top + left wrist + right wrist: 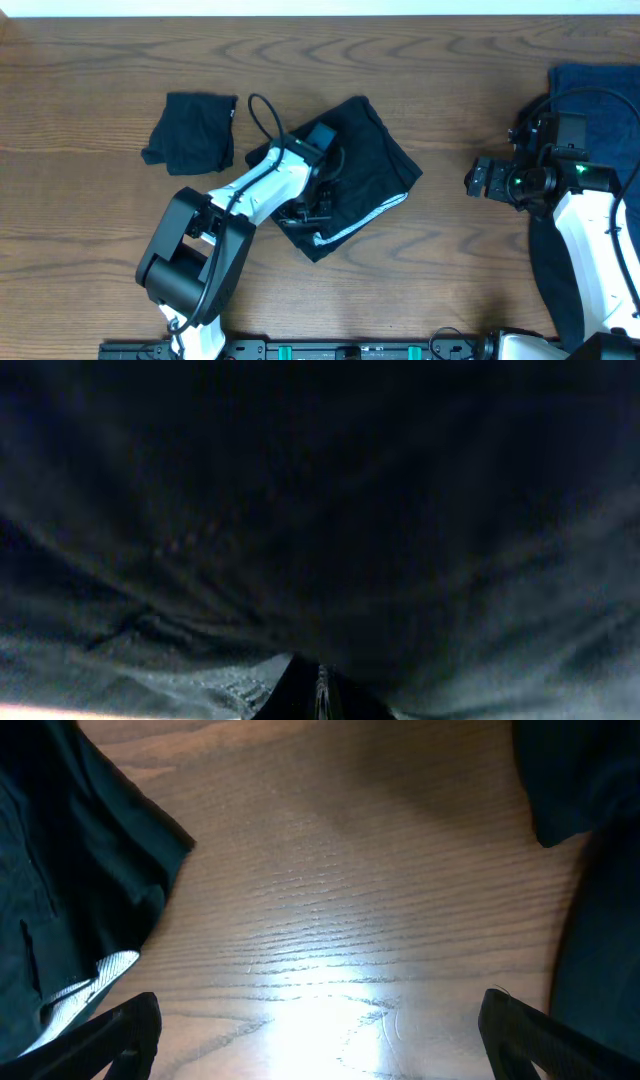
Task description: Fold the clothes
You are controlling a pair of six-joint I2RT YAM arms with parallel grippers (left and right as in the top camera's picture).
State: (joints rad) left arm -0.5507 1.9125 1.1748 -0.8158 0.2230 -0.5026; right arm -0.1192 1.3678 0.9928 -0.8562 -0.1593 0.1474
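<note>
The large black garment (365, 160) lies folded at the table's middle, its pale grey-white inner edge (368, 213) facing the front. My left gripper (318, 203) is down on its left part. In the left wrist view dark cloth (320, 510) fills the frame, and my left gripper (318, 695) has its fingers pressed together where the fabric bunches, shut on it. My right gripper (478, 180) hovers to the garment's right, open over bare wood. In the right wrist view the right gripper (320, 1040) has its fingers (110, 1040) spread wide, with the garment (70, 870) at the left.
A smaller black garment (192, 132) lies folded at the back left. Navy-blue cloth (600, 90) is heaped at the right edge under the right arm and shows as dark cloth (590, 780) in the right wrist view. Bare wooden table (450, 250) lies between the arms.
</note>
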